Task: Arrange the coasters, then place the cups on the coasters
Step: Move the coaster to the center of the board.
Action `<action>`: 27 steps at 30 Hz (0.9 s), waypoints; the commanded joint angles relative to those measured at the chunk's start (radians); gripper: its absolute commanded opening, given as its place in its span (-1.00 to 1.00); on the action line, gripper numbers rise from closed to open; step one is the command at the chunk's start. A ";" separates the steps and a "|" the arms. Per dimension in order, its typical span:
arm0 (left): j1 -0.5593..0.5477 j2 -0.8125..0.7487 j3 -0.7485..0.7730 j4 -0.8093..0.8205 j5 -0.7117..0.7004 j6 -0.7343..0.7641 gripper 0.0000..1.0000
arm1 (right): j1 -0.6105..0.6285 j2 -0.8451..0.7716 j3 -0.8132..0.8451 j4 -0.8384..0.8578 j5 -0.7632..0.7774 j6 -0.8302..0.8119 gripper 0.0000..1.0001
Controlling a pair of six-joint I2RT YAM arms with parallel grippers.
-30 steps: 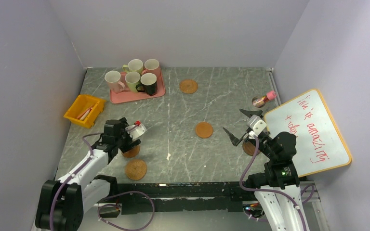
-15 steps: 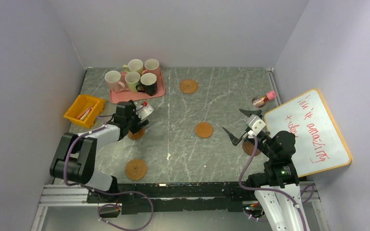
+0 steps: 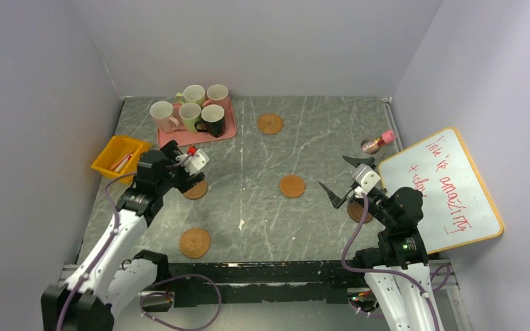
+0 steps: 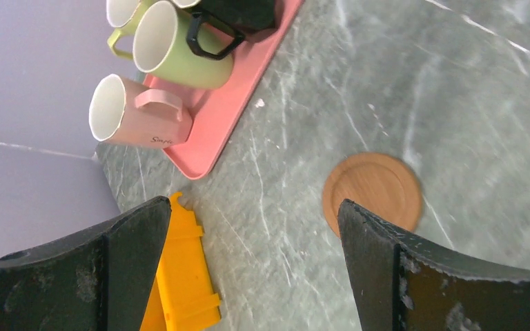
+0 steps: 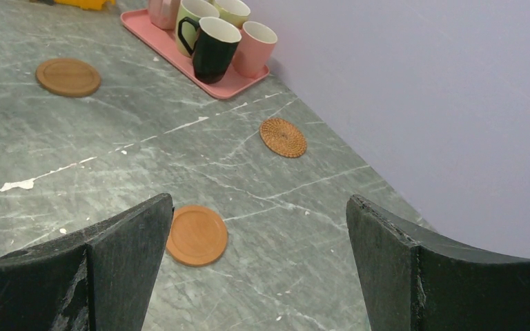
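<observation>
Across the grey marbled table (image 3: 262, 221) the top view counts five coasters. A woven coaster (image 3: 270, 124) lies at 12 o'clock and a smooth orange coaster (image 3: 292, 186) near the centre. A wooden coaster (image 3: 197, 191) is at 9 o'clock and a second woven coaster (image 3: 194, 243) at 7 o'clock. The dark coaster (image 3: 355, 214) at 4 o'clock seems deep brown, though the right arm covers most of it.

Five mugs crowd the pink tray (image 3: 179, 140) at 11 o'clock: two pink mugs (image 3: 162, 114), two yellow-green mugs (image 3: 190, 114) and one black mug (image 3: 214, 118), all well apart from every coaster.

The left gripper (image 3: 192, 178) hangs over the wooden coaster with its jaws spread wide and nothing between them. Its wrist view shows that coaster's raised rim and small lettering on a pink mug, both lost from above.

The right gripper (image 3: 338, 178), at 4 o'clock, is likewise spread wide and empty. Its wrist view takes in three coasters but misses the dark one beneath it.

A yellow bin (image 3: 121, 158) sits at 10 o'clock, a pink-lidded jar (image 3: 378, 143) at 2 o'clock, and a whiteboard (image 3: 448, 186) with red writing leans at 3 o'clock.
</observation>
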 commanded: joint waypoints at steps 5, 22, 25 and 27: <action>-0.004 -0.323 -0.093 -0.452 0.144 0.195 0.93 | 0.005 -0.009 -0.005 0.025 -0.008 -0.015 1.00; -0.004 -0.389 -0.183 -0.630 0.214 0.409 0.93 | 0.004 0.000 -0.009 0.018 -0.017 -0.030 1.00; -0.003 -0.354 -0.197 -0.618 0.219 0.449 0.93 | 0.004 0.002 -0.009 0.016 -0.018 -0.034 1.00; -0.003 -0.343 -0.208 -0.610 0.229 0.472 0.93 | 0.004 0.002 -0.010 0.016 -0.020 -0.035 1.00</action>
